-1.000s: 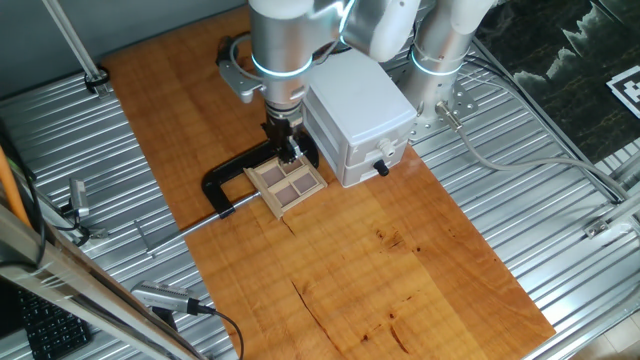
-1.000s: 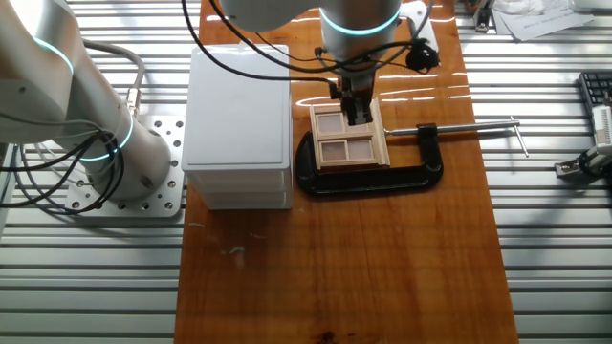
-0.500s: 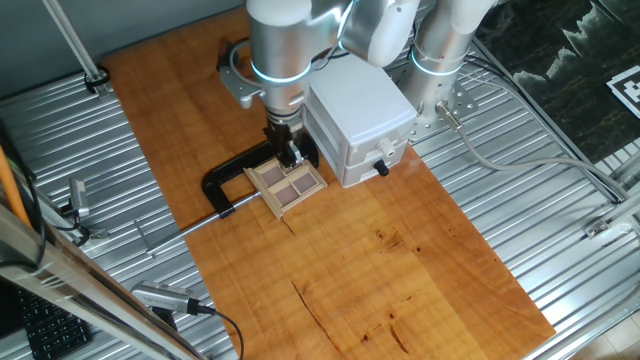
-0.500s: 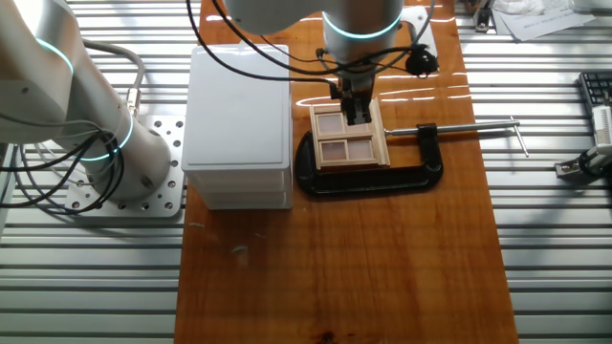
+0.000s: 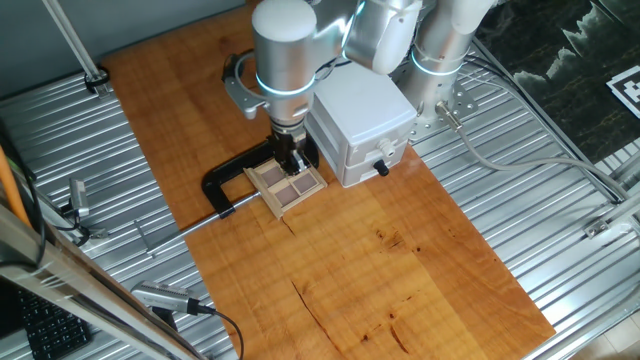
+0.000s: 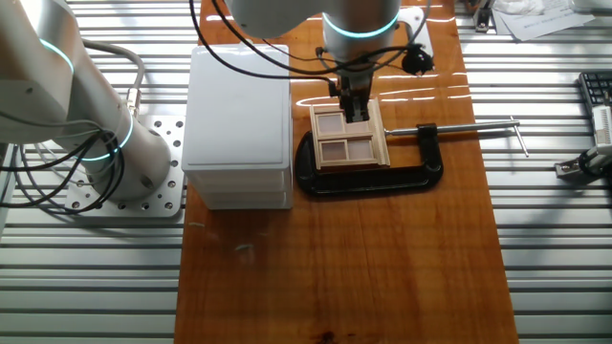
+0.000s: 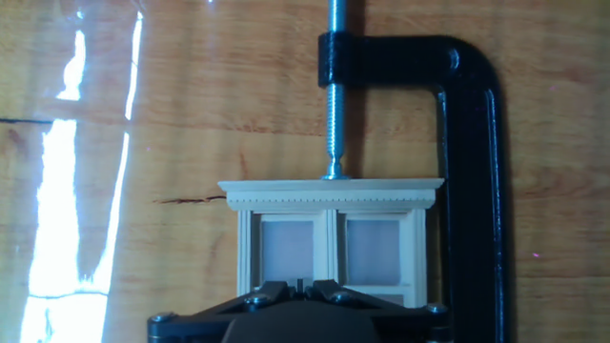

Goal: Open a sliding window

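In the hand view, the black gripper is seen at the near edge, its jaws drawn together at the lower middle of the window; whether anything is pinched between them cannot be told. The small light-wood window is laid flat on the wooden table, and two pale brownish panes are seen just past the fingertips, topped by a notched rail. Beyond that rail, the threaded screw of the black clamp is pressed against the frame, while the clamp's curved body is run along the window's side. From one fixed view, the gripper is shown a little above the window, which is held in the clamp just beside the white box with a black knob. From the other fixed view, the gripper is placed over the window's far half, with the box on one side and the clamp's long handle stretched out on the other.
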`<state>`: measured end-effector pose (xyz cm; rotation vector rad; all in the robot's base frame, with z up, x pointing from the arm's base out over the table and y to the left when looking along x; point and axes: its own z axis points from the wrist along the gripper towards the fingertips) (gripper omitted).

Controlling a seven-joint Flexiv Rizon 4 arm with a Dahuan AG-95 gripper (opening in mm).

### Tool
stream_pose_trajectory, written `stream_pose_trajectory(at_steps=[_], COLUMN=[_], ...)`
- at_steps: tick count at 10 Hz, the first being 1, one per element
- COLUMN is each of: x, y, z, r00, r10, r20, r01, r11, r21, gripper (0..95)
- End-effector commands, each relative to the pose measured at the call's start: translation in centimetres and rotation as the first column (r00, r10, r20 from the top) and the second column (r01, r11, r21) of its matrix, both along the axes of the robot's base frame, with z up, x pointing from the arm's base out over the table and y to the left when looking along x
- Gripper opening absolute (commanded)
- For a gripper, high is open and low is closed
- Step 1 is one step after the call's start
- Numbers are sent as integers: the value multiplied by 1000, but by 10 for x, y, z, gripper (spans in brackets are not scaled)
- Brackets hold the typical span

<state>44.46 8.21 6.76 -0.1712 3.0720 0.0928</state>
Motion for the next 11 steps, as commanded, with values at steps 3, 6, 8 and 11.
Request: stream_pose_trajectory(at_steps=[3, 6, 8, 11], x=[3, 3, 4, 5], y=[-1, -4, -6, -7], z=[-4, -13, -17, -23], r00=[1000, 1000, 1000, 999], r10=[-6, -10, -12, -30], r20=[-10, -17, -19, -17], r01=[6, 9, 12, 30], r11=[1000, 1000, 1000, 999], r21=[-7, -9, -9, -12], gripper=[0, 0, 0, 0])
